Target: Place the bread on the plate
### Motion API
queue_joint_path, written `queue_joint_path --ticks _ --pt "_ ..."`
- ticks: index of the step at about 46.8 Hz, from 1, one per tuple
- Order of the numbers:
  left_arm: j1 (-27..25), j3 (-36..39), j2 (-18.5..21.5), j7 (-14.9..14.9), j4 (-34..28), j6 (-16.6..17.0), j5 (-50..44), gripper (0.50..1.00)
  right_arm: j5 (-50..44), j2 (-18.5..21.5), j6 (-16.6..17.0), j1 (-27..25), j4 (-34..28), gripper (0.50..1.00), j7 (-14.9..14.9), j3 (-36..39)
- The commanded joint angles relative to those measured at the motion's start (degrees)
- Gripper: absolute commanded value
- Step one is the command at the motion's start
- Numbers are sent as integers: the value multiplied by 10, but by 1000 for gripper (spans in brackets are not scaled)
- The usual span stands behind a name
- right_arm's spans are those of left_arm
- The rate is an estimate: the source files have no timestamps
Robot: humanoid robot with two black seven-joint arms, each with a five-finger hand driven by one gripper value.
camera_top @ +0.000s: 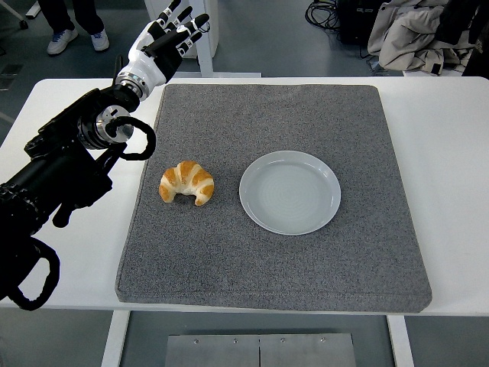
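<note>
Croissant (186,183) sits on the grey mat (306,115), just left of the plate (289,192), not touching it. Expect it light, soft and flaky: you'll crush it if you squeeze. Take it across the thick middle hump, not the tips. Left hand (164,38) is well beyond the croissant, at the mat's far-left corner, fingers extended, holding nothing. Path to the plate is clear, and its rim is low. Mat's left edge is close to the croissant.

Grey mat (306,260) on white table (451,153); shoes (63,40) beyond.
</note>
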Motion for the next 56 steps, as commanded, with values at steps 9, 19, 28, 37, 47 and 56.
queue_joint_path --ticks 9,19,28,37,47,56 --pt "3 0 2 -5 1 7 0 996 0 0 0 0 0 1000 0 0" --pt "6 4 3 -2 0 9 1 996 0 0 0 0 0 1000 0 0" --pt "5 1 3 -2 1 10 0 996 0 0 0 0 0 1000 0 0" --pt "5 1 4 -2 0 13 0 996 0 0 0 0 0 1000 0 0" --pt "5 1 3 -2 -1 13 0 996 0 0 0 0 0 1000 0 0" --pt "4 -1 3 0 -3 26 -1 996 0 0 0 0 0 1000 0 0"
